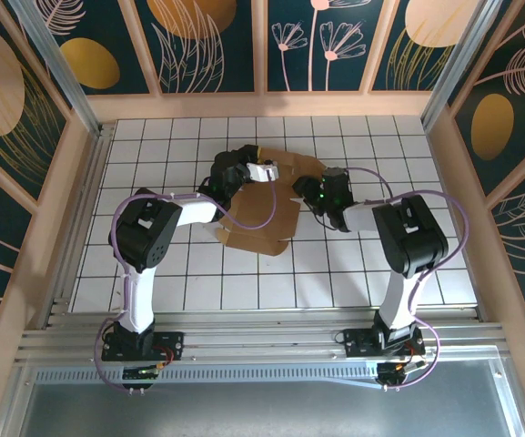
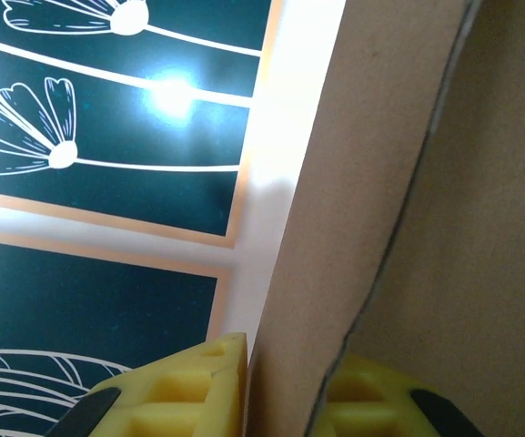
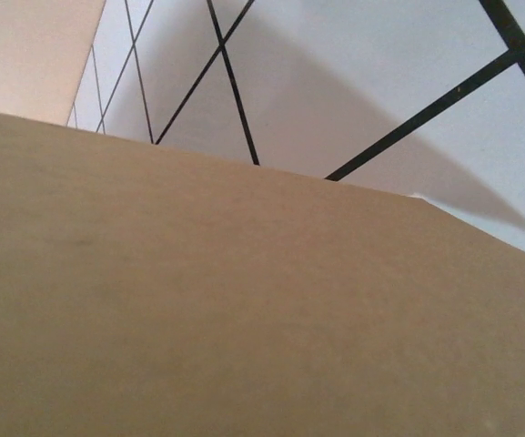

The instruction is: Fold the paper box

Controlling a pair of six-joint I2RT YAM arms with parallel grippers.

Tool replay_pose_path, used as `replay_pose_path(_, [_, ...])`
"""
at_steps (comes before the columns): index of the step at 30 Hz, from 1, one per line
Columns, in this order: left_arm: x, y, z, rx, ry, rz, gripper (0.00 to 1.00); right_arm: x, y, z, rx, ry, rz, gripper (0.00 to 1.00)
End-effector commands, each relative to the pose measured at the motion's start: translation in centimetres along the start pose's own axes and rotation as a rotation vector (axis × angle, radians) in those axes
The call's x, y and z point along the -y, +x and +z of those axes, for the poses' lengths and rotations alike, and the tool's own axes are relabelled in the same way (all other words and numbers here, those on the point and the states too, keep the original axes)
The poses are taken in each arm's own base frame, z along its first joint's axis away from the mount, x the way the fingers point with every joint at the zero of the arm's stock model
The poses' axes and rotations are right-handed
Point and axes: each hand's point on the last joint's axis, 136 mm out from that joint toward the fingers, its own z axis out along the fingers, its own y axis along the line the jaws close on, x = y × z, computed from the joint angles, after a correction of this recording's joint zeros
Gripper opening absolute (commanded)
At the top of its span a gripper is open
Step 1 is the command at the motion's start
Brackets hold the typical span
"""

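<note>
Left gripper [image 2: 285, 391] pinches a paper box [image 1: 255, 235] flap between its pads [image 2: 189, 387]. Right gripper [image 1: 311, 193]: I cannot tell. Grip firm, fold slowly.

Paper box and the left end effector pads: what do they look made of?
The paper box: plain brown cardboard, matte, thin cut edge showing. The left end effector pads: yellow, matte, with moulded recesses; probably foam or soft rubber, can't tell which.
</note>
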Motion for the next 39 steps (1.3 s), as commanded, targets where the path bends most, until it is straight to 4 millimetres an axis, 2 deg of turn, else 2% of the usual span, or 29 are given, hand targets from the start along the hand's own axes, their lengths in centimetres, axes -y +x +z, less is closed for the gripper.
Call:
replay_pose_path(1, [1.2, -0.2, -0.1, -0.002, 0.044, 0.014, 0.18, -1.2, -1.4, 0.7, 0.047, -0.030, -0.006, 0.61])
replay_pose_path(5, [1.2, -0.4, 0.0, 0.002, 0.043, 0.008, 0.18, -0.1, -1.2, 1.5, 0.035, 0.018, 0.000, 0.75])
replay_pose_path(11, [1.0, -0.6, 0.1, 0.003, 0.040, 0.011, 0.18, 2.7, -1.2, 1.5, 0.077, 0.209, -0.026, 0.77])
replay_pose_path(18, [1.3, -0.7, 0.1, 0.001, 0.047, 0.011, 0.18, 4.0, -1.9, 0.1, 0.155, 0.292, -0.028, 0.79])
replay_pose_path(24, [1.4, -0.6, 0.1, -0.003, 0.049, 0.005, 0.18, 3.1, -1.7, 1.5, 0.097, 0.193, -0.022, 0.80])
replay_pose_path(29, [1.6, -0.8, 0.1, 0.005, 0.056, -0.005, 0.18, 0.4, -0.8, 3.1, 0.029, 0.045, -0.020, 0.66])
replay_pose_path(31, [1.7, -0.9, 0.1, 0.007, 0.058, -0.004, 0.18, -0.6, -0.8, 3.0, 0.045, 0.022, -0.038, 0.59])
replay_pose_path(39, [2.0, -1.1, 0.1, 0.009, 0.063, -0.006, 0.18, -4.2, -1.5, 1.9, 0.170, -0.018, -0.262, 0.47])
